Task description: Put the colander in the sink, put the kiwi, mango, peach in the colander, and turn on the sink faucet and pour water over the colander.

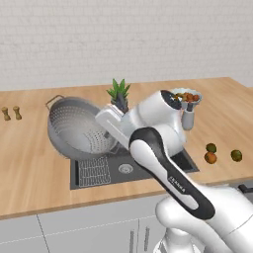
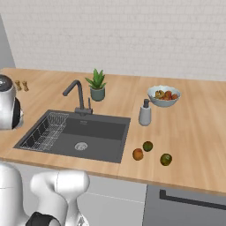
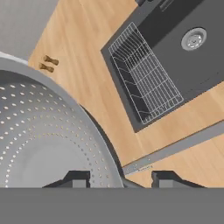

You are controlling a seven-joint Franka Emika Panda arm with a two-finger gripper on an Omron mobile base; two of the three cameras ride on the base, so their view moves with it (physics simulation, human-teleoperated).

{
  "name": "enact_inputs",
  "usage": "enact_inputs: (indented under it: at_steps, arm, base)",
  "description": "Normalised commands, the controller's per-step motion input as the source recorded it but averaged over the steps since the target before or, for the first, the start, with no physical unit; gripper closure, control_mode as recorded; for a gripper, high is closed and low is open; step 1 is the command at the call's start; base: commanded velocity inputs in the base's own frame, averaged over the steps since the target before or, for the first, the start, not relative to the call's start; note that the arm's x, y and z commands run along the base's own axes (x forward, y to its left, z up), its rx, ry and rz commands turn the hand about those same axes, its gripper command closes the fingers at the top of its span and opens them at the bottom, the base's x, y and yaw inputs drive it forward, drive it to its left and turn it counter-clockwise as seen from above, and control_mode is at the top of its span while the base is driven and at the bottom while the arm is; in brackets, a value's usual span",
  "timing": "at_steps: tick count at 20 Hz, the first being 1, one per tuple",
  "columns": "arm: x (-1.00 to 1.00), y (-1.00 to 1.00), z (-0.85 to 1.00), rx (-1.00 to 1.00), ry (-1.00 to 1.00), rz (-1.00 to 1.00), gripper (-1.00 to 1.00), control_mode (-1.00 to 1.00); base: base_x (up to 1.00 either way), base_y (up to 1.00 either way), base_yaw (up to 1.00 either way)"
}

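At about nine o'clock in the left base view the colander (image 1: 79, 126) hangs tilted above the wooden counter (image 1: 29, 163), its open mouth turned toward the camera and its lower edge just over the left end of the sink (image 1: 185, 160), not yet set down in it. It looks stiff and light for its width, a thin metal shell that should not flex, though smooth steel can slip and swing in a narrow grip; the rim or one of the two side handles is the sensible place to take it. The gripper (image 3: 117, 178) is pinched on the colander's rim, one dark fingertip inside the bowl and one outside. The bowl is round, grey, dotted all over with small holes, with a wire handle at eleven o'clock. Moving right, the wire rack (image 3: 146, 81) sits in the dark basin beside the round steel drain (image 3: 194, 38). The sink faucet (image 2: 77, 95) stands at the basin's twelve o'clock, no water running. Farther right, toward four o'clock, the peach (image 2: 138, 154) lies on the counter close to two greenish fruits (image 2: 148, 146).
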Motion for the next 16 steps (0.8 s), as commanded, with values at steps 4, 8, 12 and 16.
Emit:
enact_inputs:
  at_steps: [4,8,12,16]
  arm:
    - [-0.33,-1.00,0.17,-0.32,0.30,0.00,1.00,-1.00]
    - [-0.09,-1.00,0.00,-0.24,0.26,-0.01,1.00,-1.00]
    - [0.00,-1.00,-0.08,-0.20,0.12,0.00,1.00,-1.00]
    - [0.22,-1.00,-0.23,-0.18,0.12,0.00,1.00,-1.00]
  base:
    - [0.00,0.00,0.00]
    - [0.00,0.00,0.00]
    - [0.00,0.00,0.00]
    - [0.00,0.00,0.00]
